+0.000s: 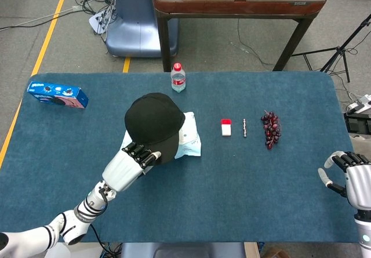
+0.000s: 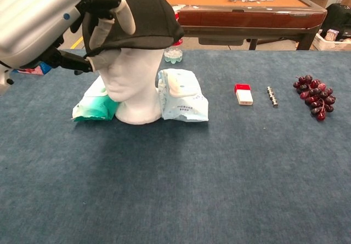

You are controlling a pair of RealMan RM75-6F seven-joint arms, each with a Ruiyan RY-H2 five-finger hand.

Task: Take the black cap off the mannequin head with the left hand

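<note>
Head view: high above the near edge of the table [image 1: 243,182], looking steeply down; whole tabletop plus floor beyond in frame. Chest view: lower, yet well above the tabletop, looking obliquely down across the table [image 2: 219,189], close behind the left hand [image 2: 49,24]. Both share the left hand [image 1: 124,168], black cap [image 1: 153,119] [image 2: 145,13], and grapes [image 1: 271,129] [image 2: 315,98] far to that hand's right.
</note>
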